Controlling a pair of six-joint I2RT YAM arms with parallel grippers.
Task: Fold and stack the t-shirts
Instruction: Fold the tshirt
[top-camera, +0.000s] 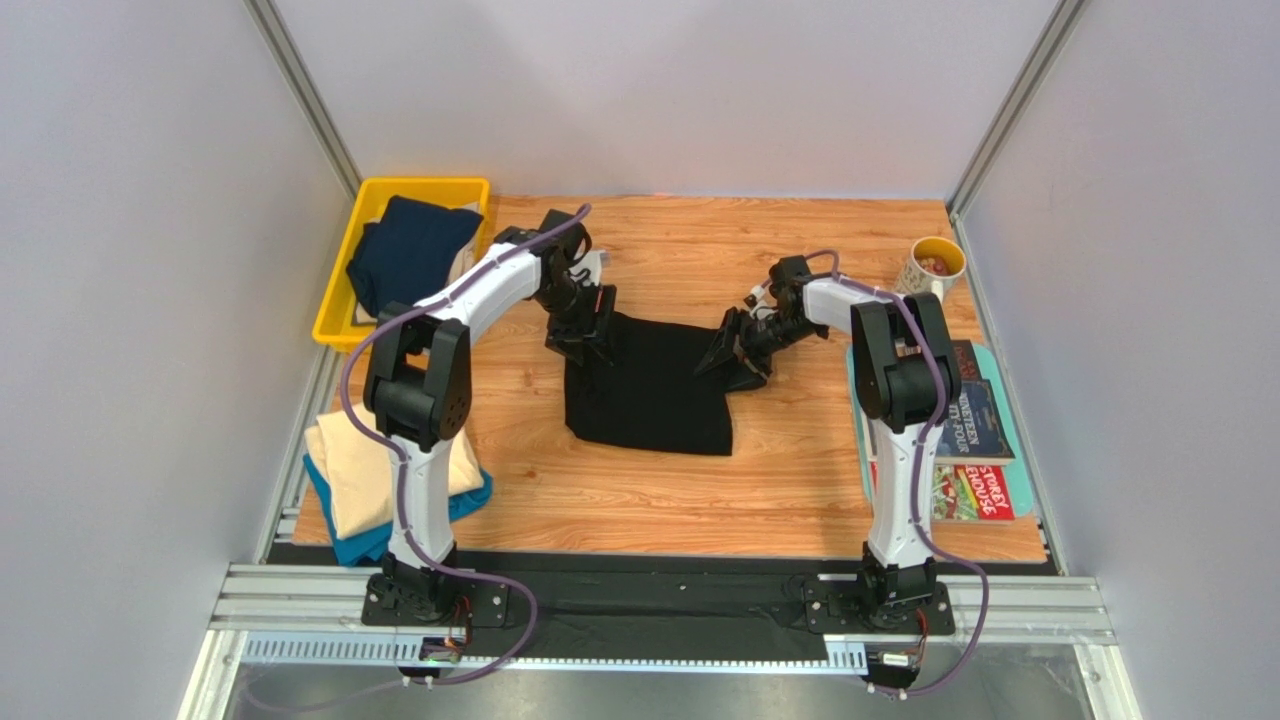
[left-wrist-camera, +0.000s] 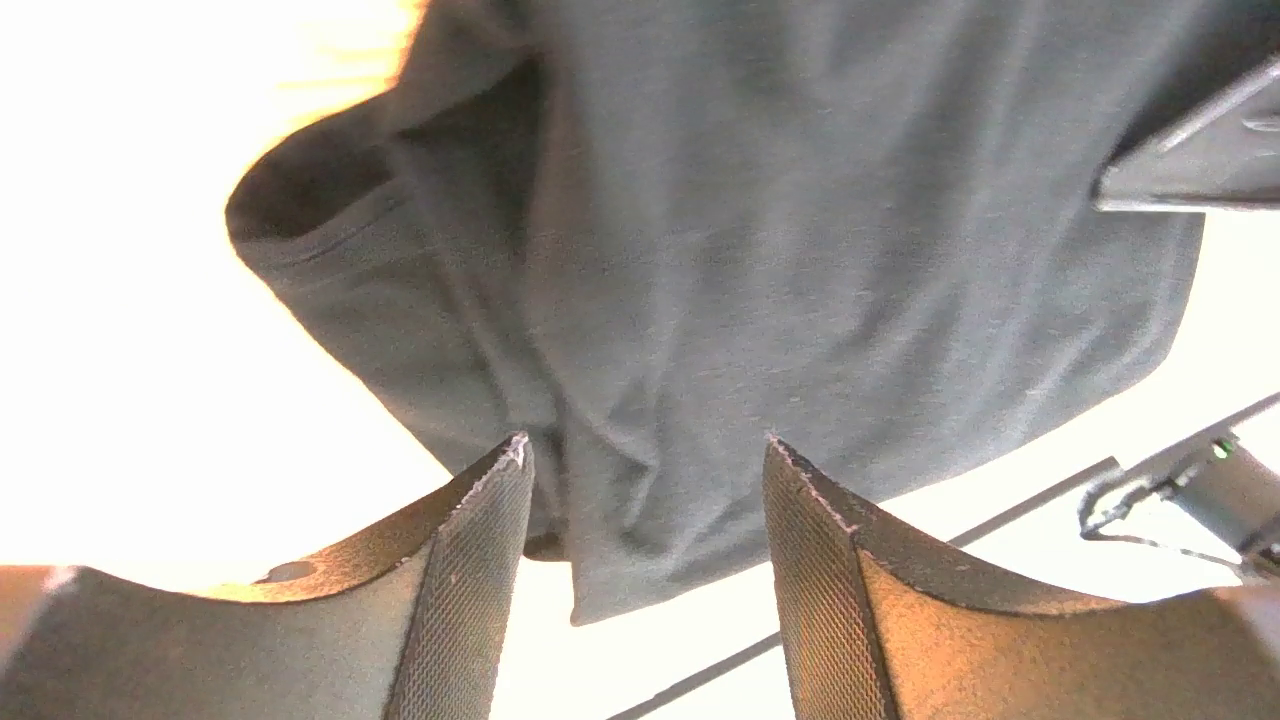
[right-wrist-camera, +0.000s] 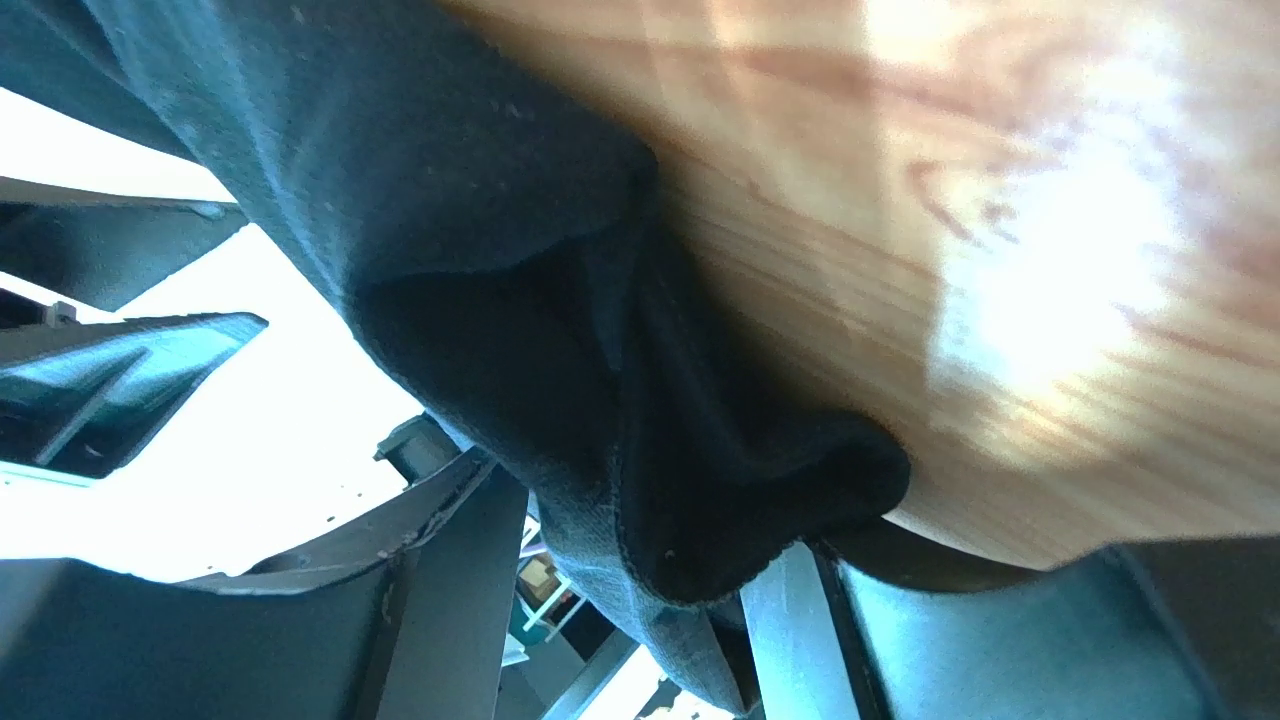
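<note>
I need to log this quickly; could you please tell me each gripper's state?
Left gripper: open, black t-shirt loose between.
Right gripper: t-shirt bunched between, grip unclear.

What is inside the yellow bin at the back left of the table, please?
A crumpled dark navy t-shirt fills most of the yellow bin. Light beige cloth beneath it shows at the edges.

1. Plain pale grey walls (top-camera: 135, 225) enclose the cell at 9, 12 and 3 o'clock.
2. A wood-grain table (top-camera: 646, 503) fills the centre, evenly lit.
3. Aluminium rails (top-camera: 676, 608) cross at 6 o'clock.
4. Metal posts (top-camera: 308, 90) mark the far corners.
</note>
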